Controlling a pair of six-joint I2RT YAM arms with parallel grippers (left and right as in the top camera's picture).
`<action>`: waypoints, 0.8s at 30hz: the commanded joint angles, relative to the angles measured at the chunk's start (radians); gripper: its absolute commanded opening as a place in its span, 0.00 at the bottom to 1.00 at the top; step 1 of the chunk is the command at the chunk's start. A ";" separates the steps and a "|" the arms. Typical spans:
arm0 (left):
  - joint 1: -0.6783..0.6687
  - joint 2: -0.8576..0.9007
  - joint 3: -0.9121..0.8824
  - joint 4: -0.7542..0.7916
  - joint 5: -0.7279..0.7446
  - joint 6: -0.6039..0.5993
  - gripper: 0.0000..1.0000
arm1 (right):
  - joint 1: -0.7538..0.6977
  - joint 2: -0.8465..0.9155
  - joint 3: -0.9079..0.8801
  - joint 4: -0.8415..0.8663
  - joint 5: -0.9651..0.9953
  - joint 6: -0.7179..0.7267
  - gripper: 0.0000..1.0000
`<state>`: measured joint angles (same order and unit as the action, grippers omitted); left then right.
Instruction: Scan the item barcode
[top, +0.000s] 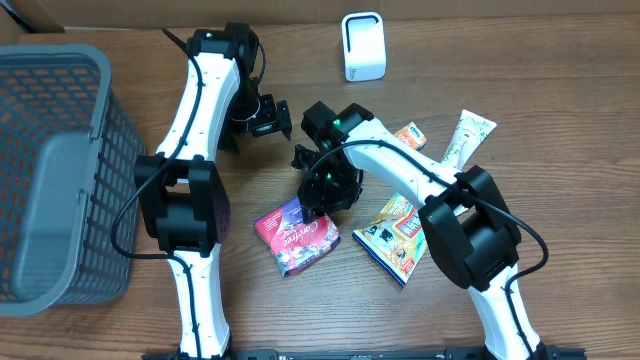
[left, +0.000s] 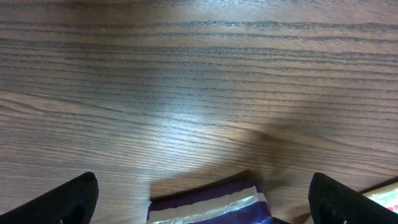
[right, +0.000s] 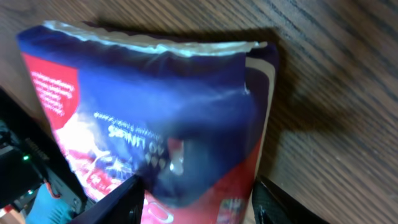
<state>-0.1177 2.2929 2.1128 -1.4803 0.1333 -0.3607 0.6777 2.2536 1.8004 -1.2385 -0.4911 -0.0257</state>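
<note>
Barely started: glossy, crinkly red-and-purple foil pouch (top: 297, 236) lay mid-table on the wood-grain table (top: 560, 90), apparently unlifted and unscanned. Right gripper (right: 196, 202) jaws sat narrowed on its crimped end, still closing. White rounded boxy scanner (top: 362, 45) stood well apart. Left gripper (top: 268, 118) gaped wide, empty.

- Right wrist view: most of the print on the purple-and-red pouch (right: 155, 112) is blurred past reading, and its lower end runs off the bottom edge.
- The right gripper (right: 196, 202) shows only finger stubs either side of the pouch; whether they pinch it cannot be told.
- Left wrist view: only the pouch's sealed end shows.
- Overhead: right of the pouch, the right arm (top: 400, 158) covers part of a yellow packet (top: 395, 235) and an orange packet (top: 410, 135).
</note>
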 joint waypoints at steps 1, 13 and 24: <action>0.000 -0.004 0.003 0.000 -0.014 -0.002 1.00 | -0.001 -0.007 -0.034 0.031 -0.008 -0.005 0.54; 0.000 -0.004 0.003 0.010 -0.014 -0.002 1.00 | -0.006 -0.007 -0.020 0.023 -0.008 0.003 0.06; 0.000 -0.004 0.003 0.016 -0.014 -0.002 1.00 | -0.129 -0.008 0.119 -0.101 -0.019 0.003 0.04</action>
<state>-0.1177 2.2929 2.1128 -1.4670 0.1329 -0.3607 0.5964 2.2536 1.8465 -1.3228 -0.4973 -0.0208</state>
